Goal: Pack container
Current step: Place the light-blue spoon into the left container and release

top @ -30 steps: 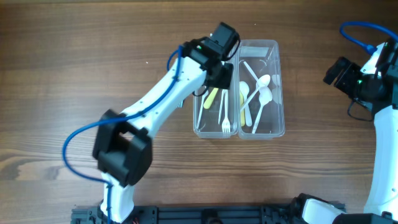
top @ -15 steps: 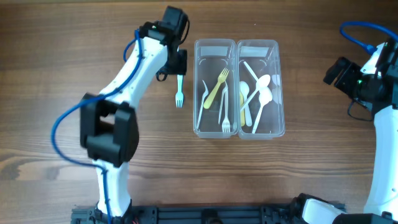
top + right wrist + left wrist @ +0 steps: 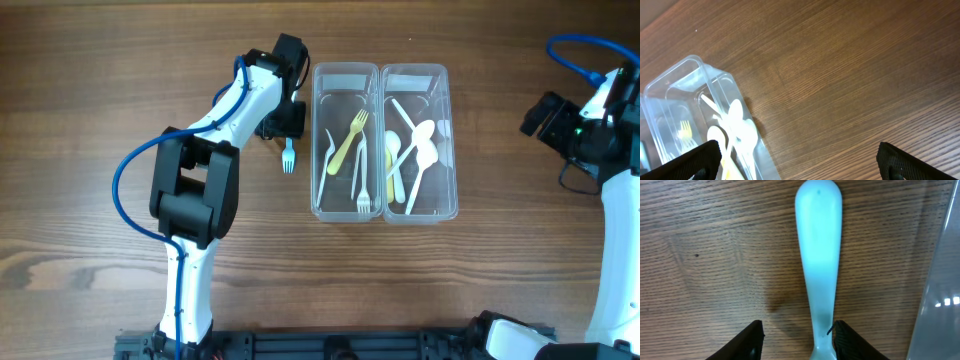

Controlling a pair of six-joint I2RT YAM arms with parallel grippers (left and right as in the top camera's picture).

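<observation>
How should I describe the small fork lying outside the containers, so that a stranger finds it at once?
Find the two clear containers standing side by side on the wooden table. On the bare wood just left of them lies one small fork. It is pale blue-green and the only utensil outside; the yellow fork and the white cutlery are inside.

In my left wrist view the bottom edge cuts off the blue fork (image 3: 817,255) below its handle, so its tines are out of frame. Only the tips of my left gripper (image 3: 797,337) show there. The container (image 3: 942,280) is a sliver of wall at the right edge. Overhead, my left gripper covers the top of the fork's handle. My right gripper (image 3: 797,162) shows as two dark corners, and that frame crops the container's lower part.
</observation>
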